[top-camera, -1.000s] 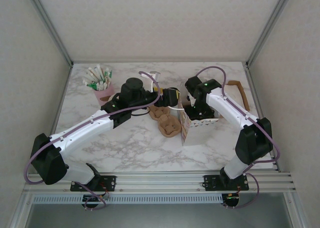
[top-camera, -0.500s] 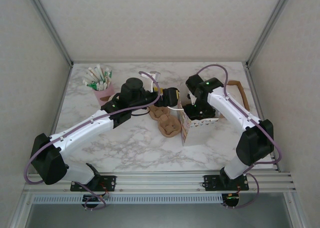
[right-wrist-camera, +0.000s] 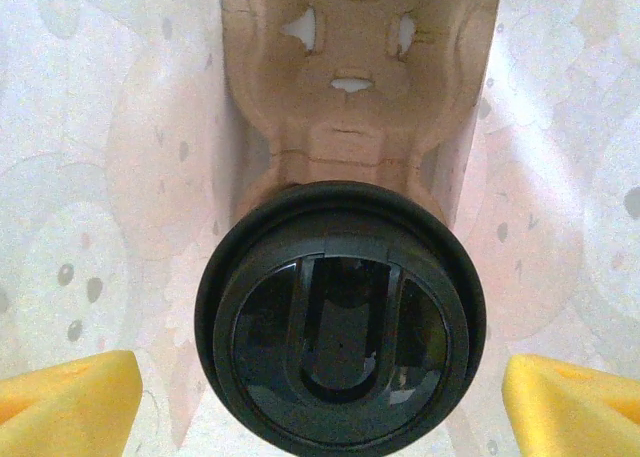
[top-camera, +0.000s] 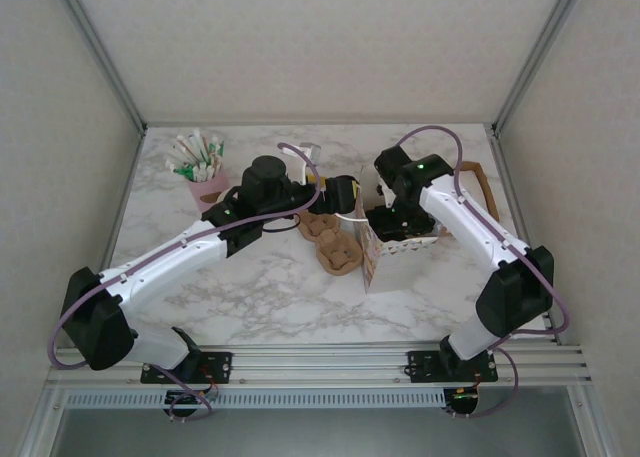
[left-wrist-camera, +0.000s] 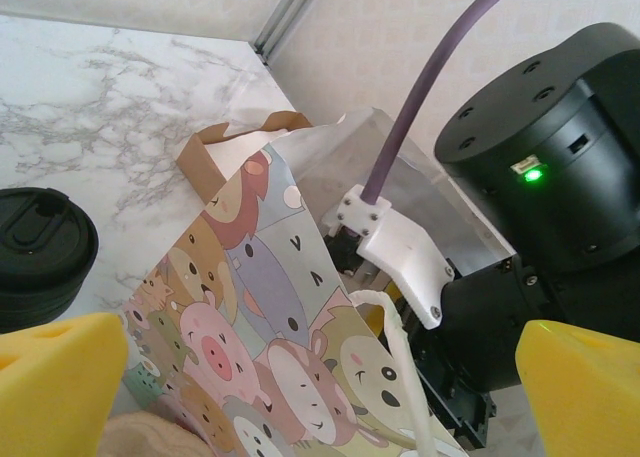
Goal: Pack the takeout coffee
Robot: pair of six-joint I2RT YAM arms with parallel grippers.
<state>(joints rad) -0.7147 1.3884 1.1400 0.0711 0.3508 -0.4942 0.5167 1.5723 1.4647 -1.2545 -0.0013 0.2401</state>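
Note:
The takeout coffee (right-wrist-camera: 340,322) stands inside the cartoon-animal paper bag (top-camera: 395,262); I see its round black lid from above, and the cup body is hidden below. My right gripper (right-wrist-camera: 320,407) hangs over it inside the bag, open, with a yellow pad (right-wrist-camera: 65,407) clear of the lid on each side. A moulded cardboard carrier (right-wrist-camera: 350,87) lies just beyond the lid. My left gripper (left-wrist-camera: 320,387) is open at the bag's (left-wrist-camera: 250,307) rim, with the printed wall and white string handle (left-wrist-camera: 392,347) between its yellow pads (left-wrist-camera: 55,377).
A short black lidded cylinder (left-wrist-camera: 40,247) stands on the marble left of the bag. Another cardboard carrier (top-camera: 335,249) lies beside the bag. A pink cup of sticks (top-camera: 203,167) stands back left. A brown cardboard piece (top-camera: 480,185) is behind the bag on the right.
The right gripper's jaws have widened a little and the right arm has shifted slightly up over the bag. The left arm and the bag have stayed put.

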